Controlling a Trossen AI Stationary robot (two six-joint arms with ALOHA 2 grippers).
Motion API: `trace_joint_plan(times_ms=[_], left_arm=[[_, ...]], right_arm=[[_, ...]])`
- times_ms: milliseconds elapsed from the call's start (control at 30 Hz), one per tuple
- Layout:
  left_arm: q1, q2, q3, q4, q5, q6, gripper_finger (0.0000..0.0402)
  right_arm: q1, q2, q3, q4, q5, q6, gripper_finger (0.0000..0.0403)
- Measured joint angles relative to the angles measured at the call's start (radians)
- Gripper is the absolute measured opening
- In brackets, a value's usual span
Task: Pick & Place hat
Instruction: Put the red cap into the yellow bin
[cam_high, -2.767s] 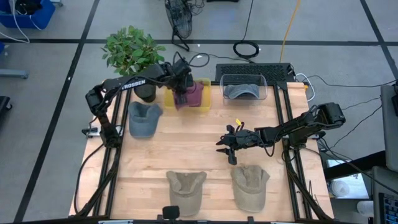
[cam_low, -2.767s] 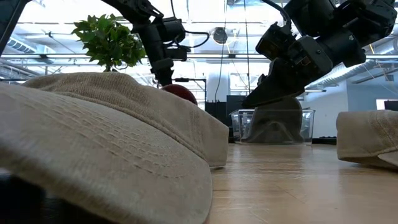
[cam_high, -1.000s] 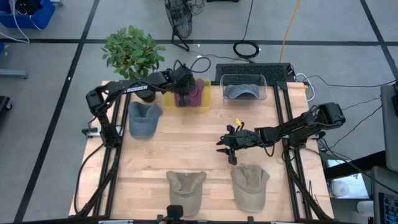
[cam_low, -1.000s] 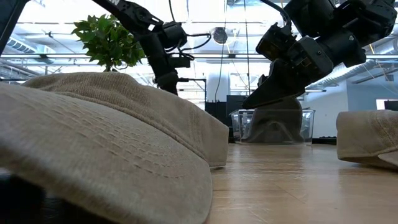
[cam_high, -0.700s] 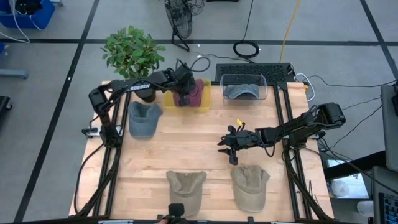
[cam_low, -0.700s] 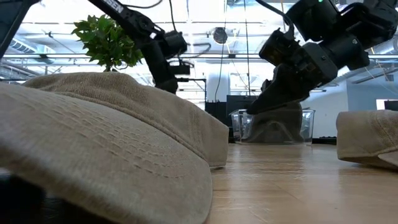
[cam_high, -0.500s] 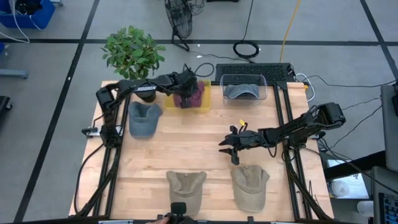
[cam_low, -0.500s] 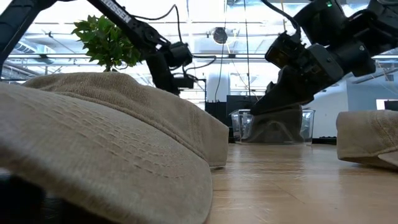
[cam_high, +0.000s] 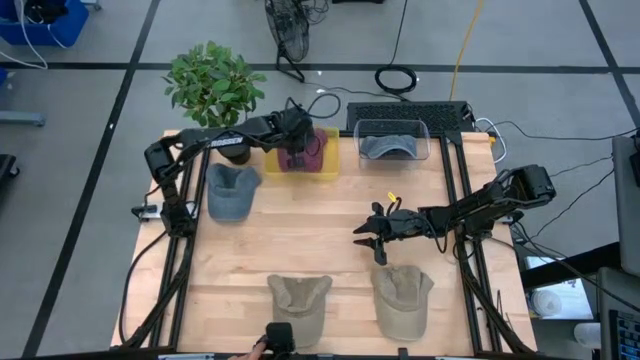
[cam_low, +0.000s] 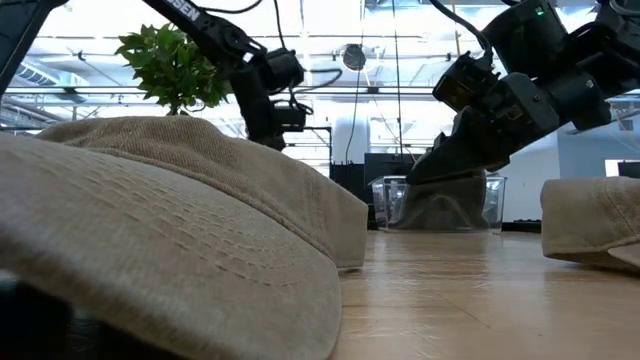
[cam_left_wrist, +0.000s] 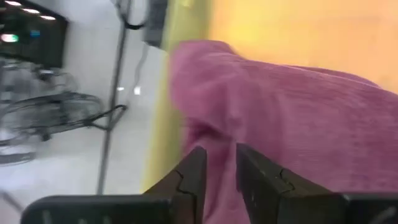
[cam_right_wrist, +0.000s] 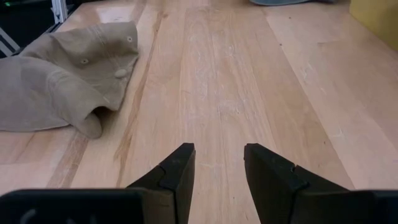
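While the right pincer (cam_high: 371, 240) hovered open over the tabletop (cam_high: 300, 230), the left pincer (cam_left_wrist: 216, 163) stood slightly parted at the maroon hat (cam_left_wrist: 292, 130).

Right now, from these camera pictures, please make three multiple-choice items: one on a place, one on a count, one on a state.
1. Where is the maroon hat?
A. In the yellow bin
B. In the clear bin
C. On bare wood

2. How many tan hats lie at the table's near edge?
A. One
B. Two
C. Four

3. The right gripper fingers are:
A. Shut on a hat
B. Open, holding nothing
C. Out of view

Key: 1 A, the high view shows it there; 2 B, two lie side by side; 3 B, bare wood shows between them.
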Motion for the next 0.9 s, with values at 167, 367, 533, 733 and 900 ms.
trace_joint_plan(times_ms=[167,367,533,733,900], left_arm=[[-0.005,-0.024,0.0,-0.025,-0.019,-0.018,0.0107],[-0.042,-0.074,0.0,-0.147,0.092,-0.065,0.0108],[-0.054,-0.05,0.0,-0.107,0.084,-0.119,0.0108],[-0.049,0.027,0.001,-0.109,0.148,-0.123,0.0108],[-0.046,0.082,0.002,-0.13,0.097,-0.101,0.0108]], right_arm=[[0.0,0.0,0.0,0.002,-0.001,0.012,0.0125],[0.0,0.0,0.0,0.002,-0.001,0.007,0.0125],[0.0,0.0,0.0,0.02,-0.001,0.013,0.0125],[0.006,0.0,0.0,0.023,-0.005,0.022,0.0125],[0.006,0.0,0.0,0.023,-0.004,0.009,0.0125]])
